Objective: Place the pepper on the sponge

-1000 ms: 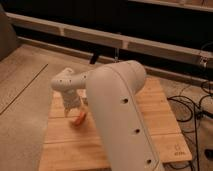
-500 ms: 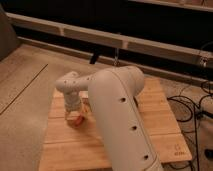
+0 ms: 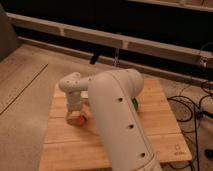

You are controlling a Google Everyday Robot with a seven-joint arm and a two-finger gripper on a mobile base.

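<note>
Down at the table (image 3: 161, 116), the gripper (image 3: 76, 118) is closing its fingers around the pepper (image 3: 75, 120).

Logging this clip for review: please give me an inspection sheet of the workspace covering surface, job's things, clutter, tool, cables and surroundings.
Surface: wooden tabletop, pale planks.
Job's things: pepper, orange, at the tool's tip, low over the wood; sponge partly seen, a white patch between the gripper and the arm.
Clutter: green object, only an edge showing past the arm.
Grippers: tool down over the tabletop's left half, at the pepper.
Cables: black cables on the floor, right of the table.
Surroundings: concrete floor; dark wall with pale rails.
</note>
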